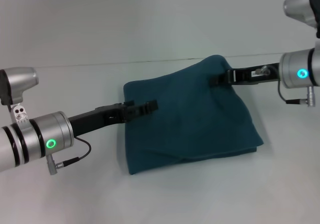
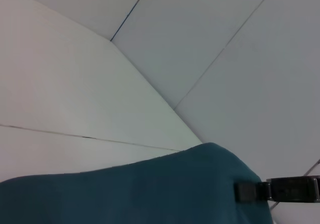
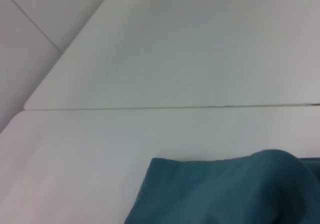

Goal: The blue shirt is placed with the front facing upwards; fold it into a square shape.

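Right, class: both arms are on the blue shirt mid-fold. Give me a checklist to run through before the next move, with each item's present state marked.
1. Left tool on the blue shirt: ok, its tip is at the shirt's left edge.
2. Right tool gripping cloth: ok, it is pinched on the raised far right corner.
3. Both sides lifted evenly: not ok, the right corner stands higher than the left.
4. Shape square: not ok, the outline is skewed, with the near right corner jutting out.
5. Chest print tucked inside: ok, only plain teal shows.
6. Shirt fully on the white table: ok, bare table surrounds it.
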